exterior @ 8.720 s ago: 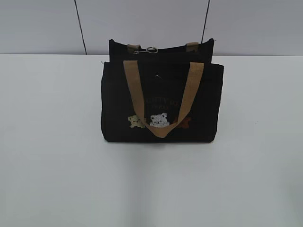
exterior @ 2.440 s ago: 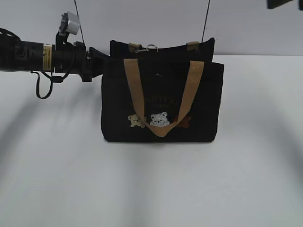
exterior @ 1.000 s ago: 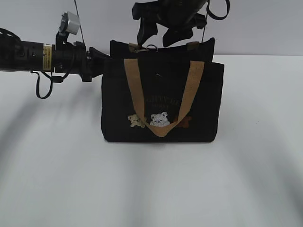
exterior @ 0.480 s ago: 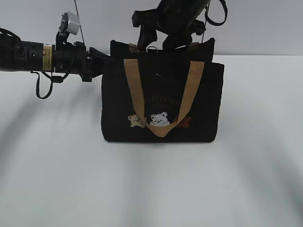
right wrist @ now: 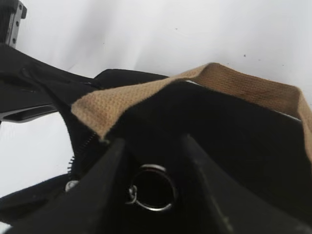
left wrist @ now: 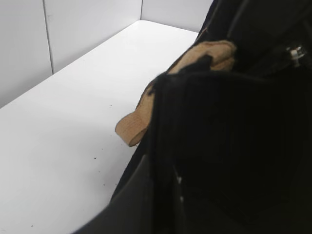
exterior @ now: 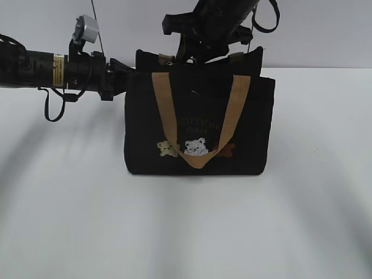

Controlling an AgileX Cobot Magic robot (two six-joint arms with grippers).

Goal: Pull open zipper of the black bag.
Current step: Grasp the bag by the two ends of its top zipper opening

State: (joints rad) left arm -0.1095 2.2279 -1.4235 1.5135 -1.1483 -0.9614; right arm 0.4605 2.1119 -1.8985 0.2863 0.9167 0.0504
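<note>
The black bag [exterior: 197,128] stands upright on the white table, with tan handles and small bears on its front. My left gripper [exterior: 125,78] comes in from the left and is shut on the bag's upper left edge; black fabric [left wrist: 234,146] fills the right and lower part of the left wrist view. My right gripper [exterior: 189,55] reaches down onto the bag's top. In the right wrist view the zipper's silver ring pull [right wrist: 153,187] lies between its two dark fingers [right wrist: 100,195], with a narrow gap on the ring's right side. Zip teeth [right wrist: 80,151] show at the left. The ring is hidden in the exterior view.
The white table [exterior: 70,203] spreads wide in front of and beside the bag. A pale panelled wall stands close behind it. One tan handle [exterior: 200,157] hangs down the bag's front, and another [right wrist: 204,83] arches over the ring.
My right gripper has come down onto the bag's top and its jaws have narrowed round the ring pull. The left gripper has come down and shut on the bag, which has not moved.
</note>
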